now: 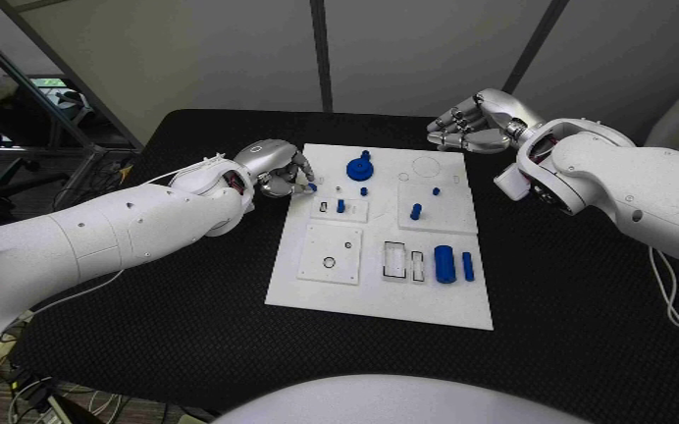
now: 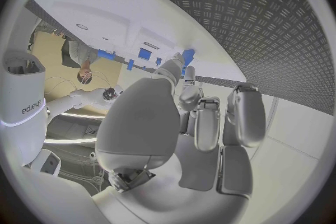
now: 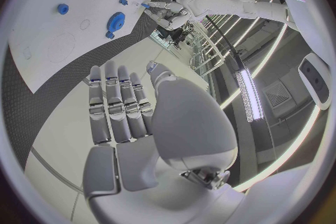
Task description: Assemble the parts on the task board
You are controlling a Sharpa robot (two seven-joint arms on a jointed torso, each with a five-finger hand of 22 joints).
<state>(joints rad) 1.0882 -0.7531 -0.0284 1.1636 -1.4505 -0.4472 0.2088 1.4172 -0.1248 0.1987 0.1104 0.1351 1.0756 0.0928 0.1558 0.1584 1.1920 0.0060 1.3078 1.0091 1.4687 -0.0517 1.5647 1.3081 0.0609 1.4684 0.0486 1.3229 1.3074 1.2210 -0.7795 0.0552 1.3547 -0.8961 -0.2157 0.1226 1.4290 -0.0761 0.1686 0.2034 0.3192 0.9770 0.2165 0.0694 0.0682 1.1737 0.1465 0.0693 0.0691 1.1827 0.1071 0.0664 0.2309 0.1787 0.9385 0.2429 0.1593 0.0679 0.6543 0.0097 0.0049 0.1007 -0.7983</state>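
Observation:
The white task board lies in the middle of the black table. Several blue parts are on it: a round knobbed piece, an upright peg, a thick cylinder and a thin one. My left hand is at the board's far left edge, and its fingertips pinch a small blue part. That small blue part also shows at the fingertips in the left wrist view. My right hand hovers off the board's far right corner and holds nothing. Its fingers lie side by side.
Empty slots and a square plate with a round hole sit on the near half of the board. Black table stretches around the board on all sides. Grey wall panels stand behind the table.

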